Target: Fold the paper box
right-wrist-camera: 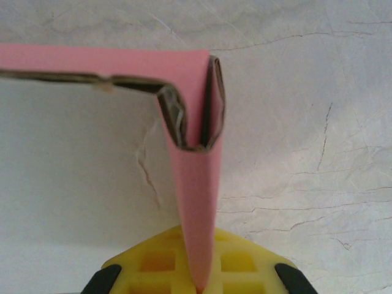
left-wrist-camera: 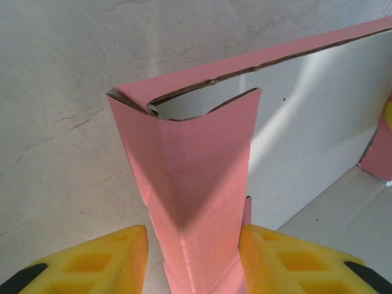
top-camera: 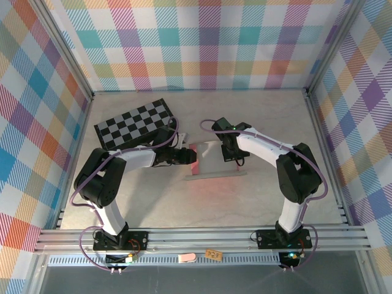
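The pale, marbled surface (top-camera: 202, 202) spreads under me, fenced by plaid walls (top-camera: 202, 43). A black-and-white checkered board (top-camera: 136, 122) lies at the far left, behind my left arm (top-camera: 122, 165) and just clear of the rest.

The paper box (top-camera: 211, 160) sits at the middle of the surface, between my two wrists. Its pale grey-white inner side faces up and pink shows at its left and right ends. My left arm reaches in to its left end. My right arm (top-camera: 275, 150) bends over to its right end from the far side.

From my left wrist, the paper box (left-wrist-camera: 196, 202) shows a tall pink flap folded to a corner, rising between my two yellow pads (left-wrist-camera: 104, 260). A long pink-edged wall runs off to the right with the white inside below it. My left jaws stand part-way apart, one pad close along each side of that flap. I cannot tell whether they press it or merely flank it.

From my right wrist, the paper box (right-wrist-camera: 193, 202) shows a thin doubled-over pink flap coming straight up out of my yellow pads (right-wrist-camera: 153, 260). Another pink-edged wall leaves it to the left at a right angle. My right jaws are closed tight on that flap, the card pinched between the pads.
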